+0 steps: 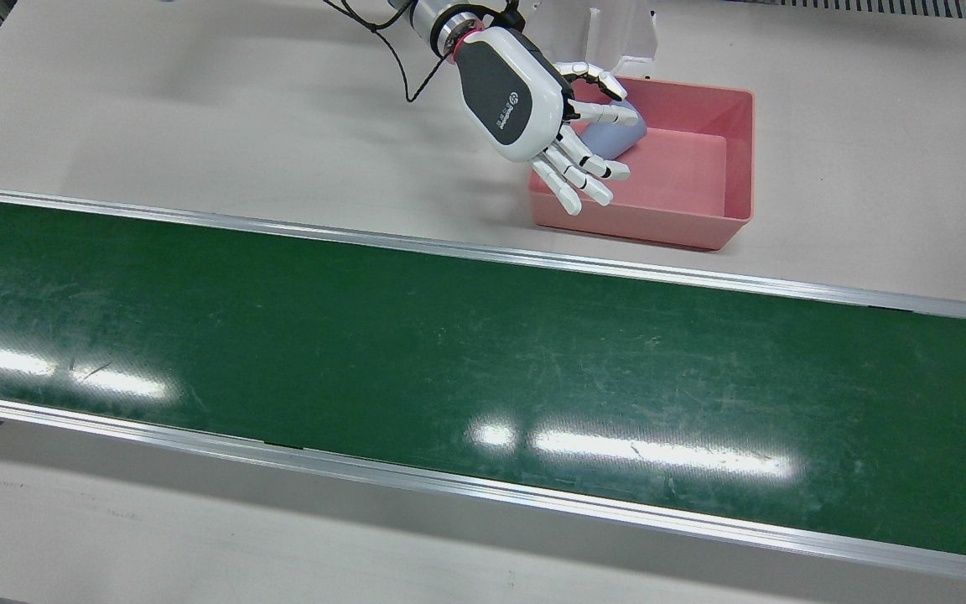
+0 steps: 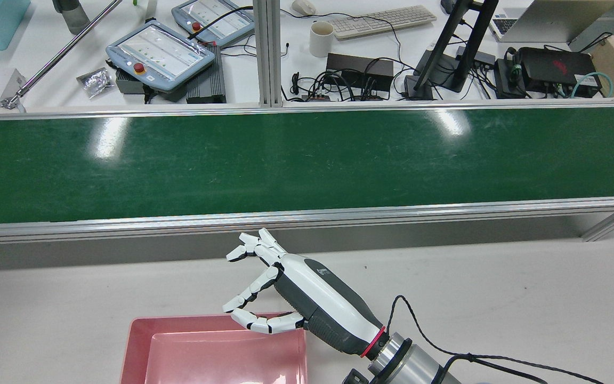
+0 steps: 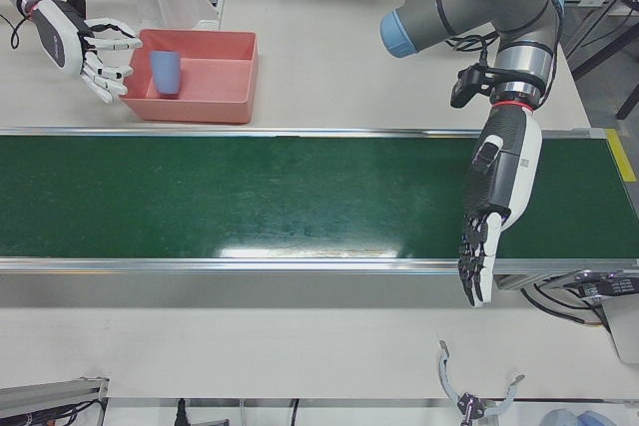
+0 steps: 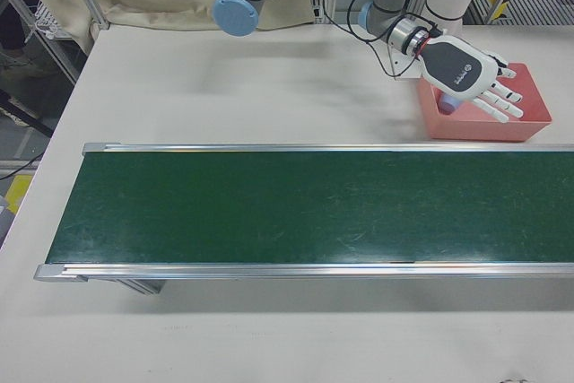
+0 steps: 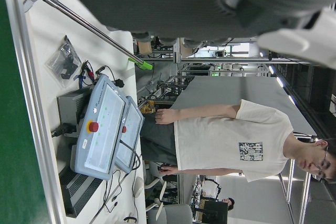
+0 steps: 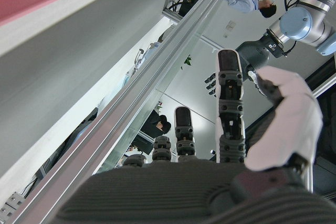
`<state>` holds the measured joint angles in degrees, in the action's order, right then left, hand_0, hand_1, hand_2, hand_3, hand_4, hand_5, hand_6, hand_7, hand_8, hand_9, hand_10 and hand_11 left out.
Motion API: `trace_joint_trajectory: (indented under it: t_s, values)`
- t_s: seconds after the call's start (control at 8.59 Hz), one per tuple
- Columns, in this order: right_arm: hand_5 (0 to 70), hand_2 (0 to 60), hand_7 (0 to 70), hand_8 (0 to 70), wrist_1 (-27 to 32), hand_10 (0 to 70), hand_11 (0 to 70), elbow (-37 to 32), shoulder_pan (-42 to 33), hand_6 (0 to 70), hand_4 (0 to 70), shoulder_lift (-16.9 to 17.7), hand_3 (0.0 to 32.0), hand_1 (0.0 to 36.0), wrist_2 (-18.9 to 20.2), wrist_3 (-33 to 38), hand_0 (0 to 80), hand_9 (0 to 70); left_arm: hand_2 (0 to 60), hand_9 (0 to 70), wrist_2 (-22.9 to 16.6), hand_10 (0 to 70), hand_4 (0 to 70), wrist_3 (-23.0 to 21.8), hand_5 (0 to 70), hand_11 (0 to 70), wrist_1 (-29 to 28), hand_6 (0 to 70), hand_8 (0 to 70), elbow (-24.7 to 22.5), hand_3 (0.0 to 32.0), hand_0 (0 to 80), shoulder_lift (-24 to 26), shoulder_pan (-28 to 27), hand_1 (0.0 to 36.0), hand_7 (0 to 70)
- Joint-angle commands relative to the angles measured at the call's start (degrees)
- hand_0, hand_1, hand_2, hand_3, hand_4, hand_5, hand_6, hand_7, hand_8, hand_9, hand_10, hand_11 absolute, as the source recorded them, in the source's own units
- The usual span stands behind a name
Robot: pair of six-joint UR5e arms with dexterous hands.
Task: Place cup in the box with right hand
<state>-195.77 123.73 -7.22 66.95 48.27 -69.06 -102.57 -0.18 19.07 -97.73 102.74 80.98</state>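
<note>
A light blue cup (image 1: 617,134) lies inside the pink box (image 1: 734,151), in its corner nearest my right hand. My right hand (image 1: 533,105) is open, fingers spread, beside and just over that end of the box, holding nothing. The left-front view shows the cup (image 3: 165,72) on its side in the box (image 3: 190,107), apart from the right hand (image 3: 80,42). In the rear view the right hand (image 2: 296,293) hovers over the box's corner (image 2: 142,341); the cup is hidden there. My left hand (image 3: 496,182) hangs open, fingers pointing forward, over the belt's front edge.
A long green conveyor belt (image 1: 449,352) with metal rails crosses the table in front of the box. A white bracket (image 1: 621,33) stands just behind the box. A black cable (image 1: 403,67) trails from the right wrist. Teach pendants (image 2: 160,50) lie on the operators' desk.
</note>
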Motion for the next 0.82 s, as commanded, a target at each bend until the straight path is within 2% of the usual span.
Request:
trace_joint_trajectory:
  t_s: [0.0, 0.12, 0.23, 0.35, 0.47, 0.58, 0.7]
  values:
    - [0.0, 7.9, 40.1, 3.2, -0.75, 0.7, 0.0, 6.56, -3.73, 8.0, 61.3, 4.30, 0.0, 0.0, 1.30, 1.11, 12.5, 13.2, 0.0, 0.0, 0.00, 0.0, 0.0, 0.00, 0.0, 0.0, 0.00, 0.0, 0.0, 0.00, 0.0, 0.0, 0.00, -0.03, 0.0, 0.0]
    - [0.0, 0.0, 45.2, 4.0, -3.37, 1.8, 1.4, 12.70, -8.12, 9.1, 70.0, 9.29, 0.0, 0.0, 3.57, 3.81, 31.8, 14.9, 0.0, 0.0, 0.00, 0.0, 0.0, 0.00, 0.0, 0.0, 0.00, 0.0, 0.0, 0.00, 0.0, 0.0, 0.00, -0.03, 0.0, 0.0]
    - [0.0, 2.9, 58.7, 6.4, -9.05, 3.9, 4.6, 13.11, -15.99, 12.0, 70.0, 10.82, 0.0, 0.0, 10.29, 12.89, 38.7, 20.1, 0.0, 0.0, 0.00, 0.0, 0.0, 0.00, 0.0, 0.0, 0.00, 0.0, 0.0, 0.00, 0.0, 0.0, 0.00, -0.03, 0.0, 0.0]
    - [0.8, 17.3, 70.0, 14.5, -10.85, 10.4, 14.4, 7.46, -23.99, 18.9, 70.0, 11.62, 0.0, 6.2, 18.36, 24.81, 46.7, 35.1, 0.0, 0.0, 0.00, 0.0, 0.0, 0.00, 0.0, 0.0, 0.00, 0.0, 0.0, 0.00, 0.0, 0.0, 0.00, -0.03, 0.0, 0.0]
    - [3.0, 27.8, 70.0, 19.1, -10.25, 14.9, 21.3, -1.04, -33.38, 22.1, 70.0, 11.54, 0.0, 13.2, 28.71, 34.77, 50.3, 41.9, 0.0, 0.0, 0.00, 0.0, 0.0, 0.00, 0.0, 0.0, 0.00, 0.0, 0.0, 0.00, 0.0, 0.0, 0.00, -0.03, 0.0, 0.0]
    - [5.3, 40.6, 70.0, 21.4, -7.12, 18.2, 26.7, -4.78, -41.13, 21.8, 70.0, 11.89, 0.0, 19.3, 32.21, 37.74, 52.9, 43.5, 0.0, 0.0, 0.00, 0.0, 0.0, 0.00, 0.0, 0.0, 0.00, 0.0, 0.0, 0.00, 0.0, 0.0, 0.00, 0.05, 0.0, 0.0]
    - [7.1, 60.0, 70.0, 21.1, -0.65, 17.5, 26.5, -7.16, -46.69, 19.6, 70.0, 15.55, 0.0, 26.2, 31.72, 39.94, 53.5, 41.4, 0.0, 0.0, 0.00, 0.0, 0.0, 0.00, 0.0, 0.0, 0.00, 0.0, 0.0, 0.00, 0.0, 0.0, 0.00, -0.03, 0.0, 0.0]
